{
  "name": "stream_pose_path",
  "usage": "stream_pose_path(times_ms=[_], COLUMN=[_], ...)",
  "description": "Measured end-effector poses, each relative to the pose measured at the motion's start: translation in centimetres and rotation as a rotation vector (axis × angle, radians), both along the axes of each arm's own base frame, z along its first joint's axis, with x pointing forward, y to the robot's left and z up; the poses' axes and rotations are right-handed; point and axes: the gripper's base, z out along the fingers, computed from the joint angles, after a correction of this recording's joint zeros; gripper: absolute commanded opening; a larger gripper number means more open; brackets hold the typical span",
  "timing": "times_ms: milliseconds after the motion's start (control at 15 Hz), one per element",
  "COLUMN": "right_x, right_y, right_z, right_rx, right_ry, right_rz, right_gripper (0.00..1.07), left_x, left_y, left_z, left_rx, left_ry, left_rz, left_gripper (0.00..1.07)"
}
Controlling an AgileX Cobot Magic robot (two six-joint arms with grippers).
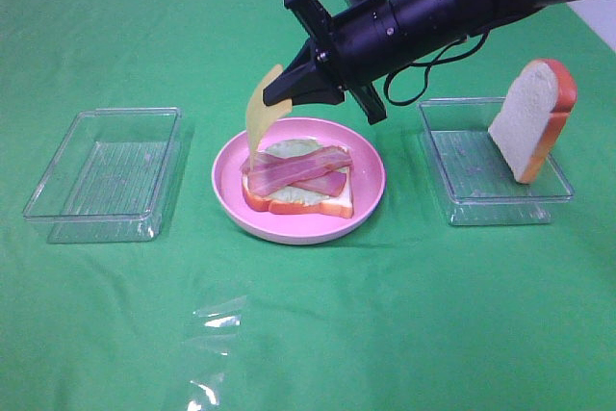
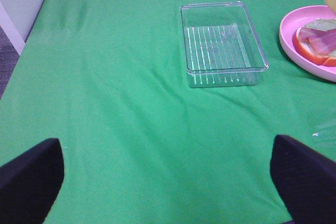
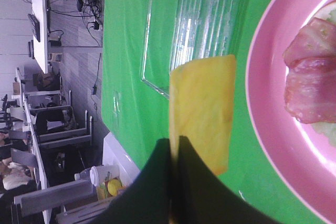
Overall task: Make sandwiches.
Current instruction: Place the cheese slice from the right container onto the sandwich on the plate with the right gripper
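The right gripper is clamped on a yellow cheese slice, which hangs from its tips over the back-left rim of the pink plate. The sandwich lies on that plate, just below and to the right of the cheese, with bread, lettuce and bacon strips on top. The left gripper hangs over the green table, its 2 fingers wide apart and holding nothing. 1 bread slice leans in the right tray.

The left gripper hangs over bare green cloth, its dark fingers spread wide with nothing between them. Farther off stands a clear plastic tray, and near it the pink plate carrying the sandwich, partly out of frame
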Motion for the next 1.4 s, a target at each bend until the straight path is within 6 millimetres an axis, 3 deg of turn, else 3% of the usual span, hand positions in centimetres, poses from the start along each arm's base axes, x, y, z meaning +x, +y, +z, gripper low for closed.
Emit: stream_pose_path(times_ms=[467, 1400], right_x=[1.8, 2.0], right_y=[0.2, -0.9], right_z=[-4.5, -5.8], right_rx=[-0.039, -0.241], right_ry=[0.05, -0.013], right_rz=[-0.09, -0.073], right_gripper=[0.0, 0.0], left_x=[0.0, 0.0], left_y=[0.0, 0.0], left_z=[0.0, 0.0], left_rx=[0.0, -0.004], left_ry=[0.0, 0.0], left_rz=[0.0, 0.002], left_gripper=[1.01, 1.01])
